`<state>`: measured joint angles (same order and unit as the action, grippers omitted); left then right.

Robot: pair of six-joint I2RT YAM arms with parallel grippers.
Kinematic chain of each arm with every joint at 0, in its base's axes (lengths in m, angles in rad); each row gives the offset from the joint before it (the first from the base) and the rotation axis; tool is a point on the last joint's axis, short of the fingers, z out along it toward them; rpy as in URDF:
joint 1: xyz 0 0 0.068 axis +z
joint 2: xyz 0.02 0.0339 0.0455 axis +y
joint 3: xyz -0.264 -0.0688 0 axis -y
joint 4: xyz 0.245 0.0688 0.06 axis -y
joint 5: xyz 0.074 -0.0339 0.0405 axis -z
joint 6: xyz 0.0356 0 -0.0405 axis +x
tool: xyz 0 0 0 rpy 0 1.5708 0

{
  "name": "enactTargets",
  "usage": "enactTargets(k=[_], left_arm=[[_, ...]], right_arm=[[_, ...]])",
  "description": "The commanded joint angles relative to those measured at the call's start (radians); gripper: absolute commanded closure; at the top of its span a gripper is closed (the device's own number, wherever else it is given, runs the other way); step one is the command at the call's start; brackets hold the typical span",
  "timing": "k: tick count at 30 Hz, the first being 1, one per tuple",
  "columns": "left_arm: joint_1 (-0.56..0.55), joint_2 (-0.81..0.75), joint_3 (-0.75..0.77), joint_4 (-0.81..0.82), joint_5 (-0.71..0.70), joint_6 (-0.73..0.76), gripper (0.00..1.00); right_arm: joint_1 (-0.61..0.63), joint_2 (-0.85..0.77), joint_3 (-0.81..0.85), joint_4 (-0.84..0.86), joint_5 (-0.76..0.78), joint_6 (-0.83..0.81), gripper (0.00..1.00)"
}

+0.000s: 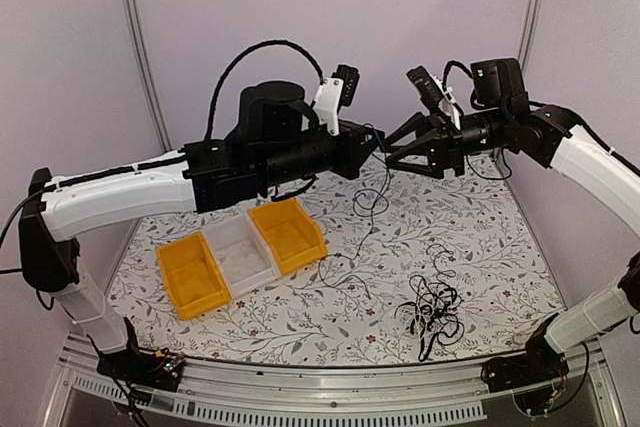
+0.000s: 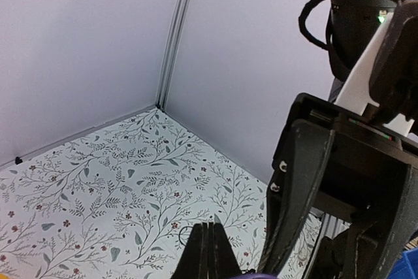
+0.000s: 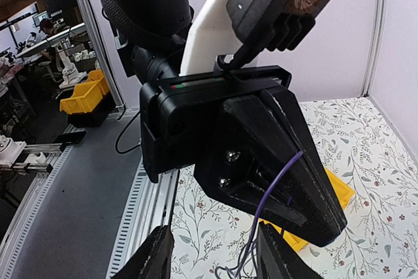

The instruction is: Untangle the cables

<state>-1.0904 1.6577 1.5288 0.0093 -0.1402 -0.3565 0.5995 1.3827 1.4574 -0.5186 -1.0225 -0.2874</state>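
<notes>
My left gripper is held high over the middle of the table, its fingers pressed shut. It grips a thin cable that hangs down to the table and looks purple in the right wrist view. My right gripper faces it tip to tip and is open. The hanging cable runs down between its spread fingers without being gripped. A tangle of thin black cables lies on the table at the front right. A pale cream cable can be made out among them.
Three bins stand in a row at the left of the floral table: yellow, clear, yellow. Grey walls with metal posts enclose the back and sides. A rail runs along the front edge.
</notes>
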Motion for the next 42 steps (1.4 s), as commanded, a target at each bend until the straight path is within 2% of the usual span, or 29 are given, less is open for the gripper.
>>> enactTargets(k=[1,3,5,7,9,13,20,25,29,34,39,42], left_arm=[[0.011,0.008,0.000,0.050,0.013,-0.008,1.00],[0.016,0.008,-0.011,0.060,0.019,-0.010,1.00],[0.020,0.005,-0.028,0.072,0.019,-0.014,1.00],[0.026,0.001,-0.055,0.093,0.019,-0.020,1.00],[0.037,-0.005,-0.093,0.122,0.022,-0.027,1.00],[0.074,0.005,-0.191,0.211,0.039,-0.063,0.91],[0.120,0.058,-0.314,0.340,0.105,-0.129,0.95],[0.141,0.097,-0.358,0.351,0.132,-0.139,1.00],[0.150,0.110,-0.405,0.367,0.176,-0.129,1.00],[0.150,0.123,-0.458,0.345,0.181,-0.116,0.93],[0.150,0.104,-0.507,0.333,0.177,-0.111,0.88],[0.150,0.090,-0.525,0.334,0.179,-0.105,0.94]], right_arm=[[0.006,0.025,-0.018,0.058,0.029,0.063,0.54],[0.006,0.036,-0.015,0.078,0.026,0.088,0.60],[0.006,0.052,0.006,0.076,0.019,0.113,0.77],[0.006,0.063,0.044,0.039,0.011,0.110,0.99],[0.006,0.064,0.099,-0.004,-0.004,0.094,1.00],[0.006,0.040,0.211,-0.073,-0.032,0.086,1.00],[0.006,0.076,0.376,-0.190,-0.054,0.093,1.00],[0.006,0.090,0.464,-0.203,-0.057,0.128,1.00],[0.006,0.101,0.549,-0.214,-0.047,0.142,1.00],[0.006,0.123,0.651,-0.221,-0.020,0.149,1.00],[0.006,0.126,0.664,-0.222,-0.019,0.149,1.00],[0.006,0.123,0.661,-0.221,-0.019,0.148,1.00]])
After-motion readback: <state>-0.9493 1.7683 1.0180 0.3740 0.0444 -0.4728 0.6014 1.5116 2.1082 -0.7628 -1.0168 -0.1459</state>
